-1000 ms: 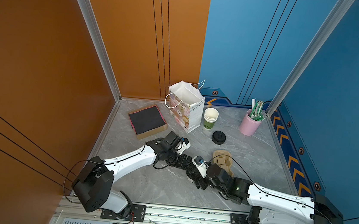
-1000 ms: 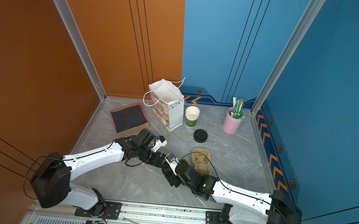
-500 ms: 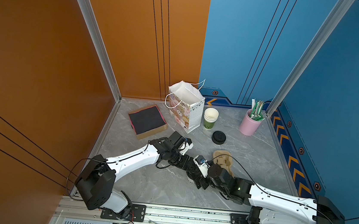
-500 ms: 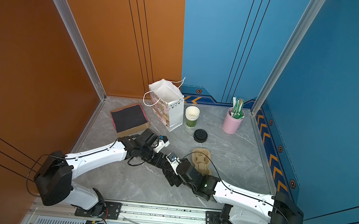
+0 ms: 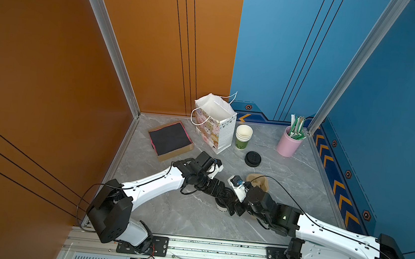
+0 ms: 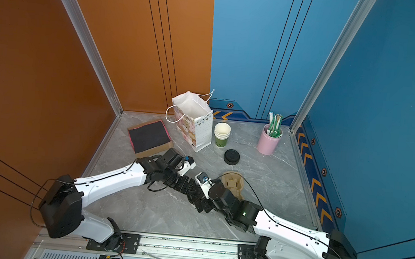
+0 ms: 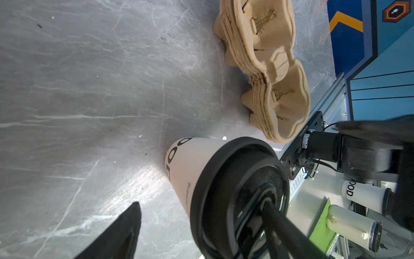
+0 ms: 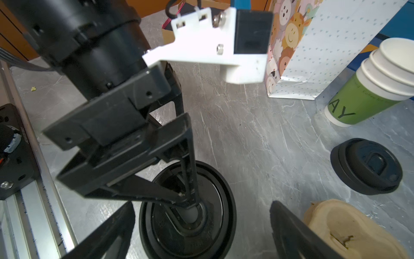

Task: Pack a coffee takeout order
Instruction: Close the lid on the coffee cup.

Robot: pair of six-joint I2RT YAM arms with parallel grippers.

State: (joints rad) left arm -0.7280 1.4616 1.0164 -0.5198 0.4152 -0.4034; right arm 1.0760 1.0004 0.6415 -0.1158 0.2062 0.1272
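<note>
Cup (image 7: 186, 161) stands on counter (image 7: 89, 89) between both arms. Left jaws wide, one finger (image 8: 190, 161) on lid (image 8: 212, 224); right jaws wide, straddling it. Probably light and crushable: grip mid-wall gently.

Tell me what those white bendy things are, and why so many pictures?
They are a robot's left arm and right arm, with pincers for hands. Two pictures look down from above; two come from wrist cameras. On the table are a paper bag, a stack of cups, a spare lid, a pink pot of straws, brown cup trays and a black napkin. Nothing is held: the left pincer is open, one finger touching the lid of a white cup; the right pincer is open around it.
</note>
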